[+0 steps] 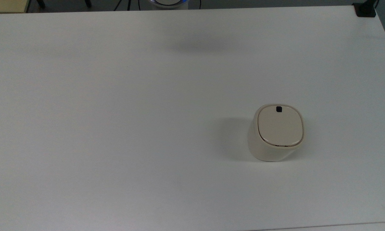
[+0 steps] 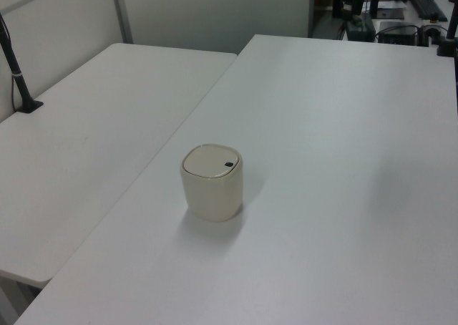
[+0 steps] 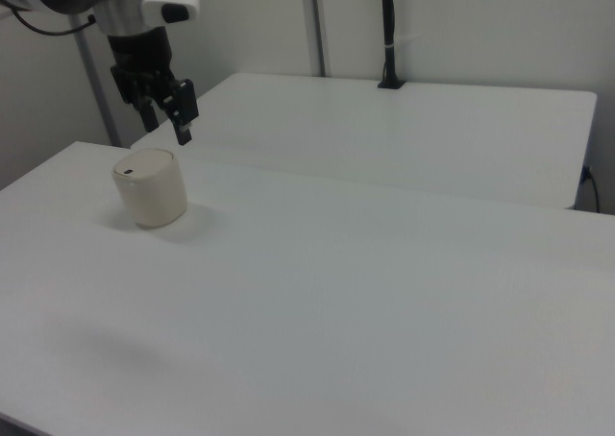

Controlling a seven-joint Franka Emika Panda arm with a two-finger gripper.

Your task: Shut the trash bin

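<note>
One trash bin (image 3: 150, 187) below gripper (image 3: 183, 122)

trash bin (image 1: 277, 133) on table (image 1: 115, 112) | hand (image 3: 185, 129) above, apart

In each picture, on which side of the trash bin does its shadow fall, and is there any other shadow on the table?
Top view: the trash bin throws a soft shadow toward the top view's left, and a faint grey patch lies on the table near the far edge. Left view: the shadow spreads below and right of the bin. Right view: a weak shadow lies right of the bin, with the claw raised above it.
</note>
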